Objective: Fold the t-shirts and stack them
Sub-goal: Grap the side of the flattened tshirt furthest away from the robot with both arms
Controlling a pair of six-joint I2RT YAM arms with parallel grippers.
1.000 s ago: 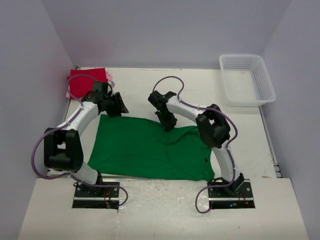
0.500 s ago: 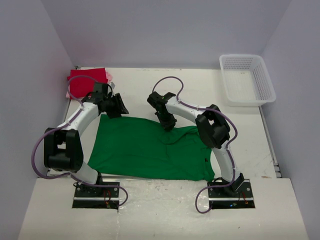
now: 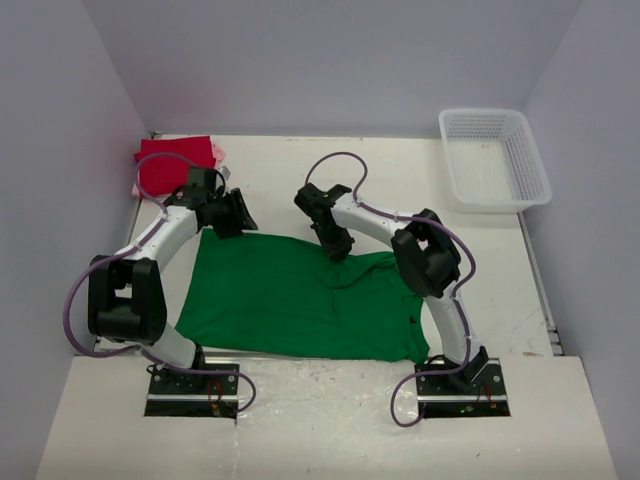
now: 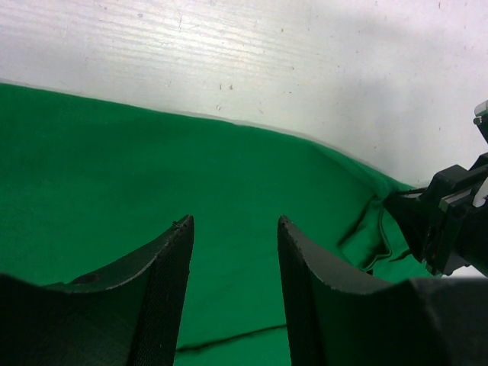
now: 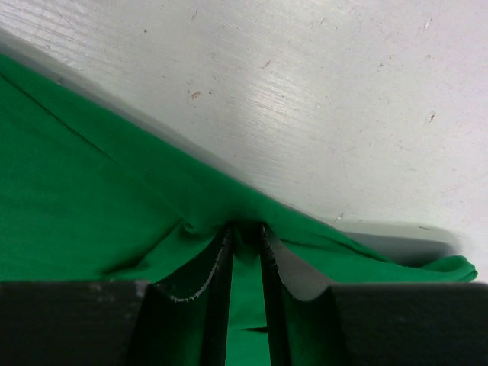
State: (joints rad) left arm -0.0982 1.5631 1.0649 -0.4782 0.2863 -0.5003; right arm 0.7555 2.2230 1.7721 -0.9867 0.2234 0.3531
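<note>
A bright green t-shirt (image 3: 300, 300) lies spread flat between the two arms. My right gripper (image 3: 340, 250) is down at the shirt's far edge near the middle. In the right wrist view its jaws (image 5: 245, 227) stand narrow, still slightly open around a raised fold of the green cloth (image 5: 76, 191). My left gripper (image 3: 234, 213) hovers over the shirt's far left corner. Its jaws (image 4: 235, 221) are open, with only flat green cloth (image 4: 152, 168) showing beneath them. A red t-shirt (image 3: 175, 155) lies folded at the far left corner, with a pale pink t-shirt edge (image 3: 134, 188) showing under it.
A white mesh basket (image 3: 532, 160) stands at the far right corner. Grey walls close in the table on the left, the back and the right. In the left wrist view the right gripper's body (image 4: 450, 221) shows at the right edge.
The right gripper's jaws are still closing on the shirt's far edge. The left gripper has barely moved.
</note>
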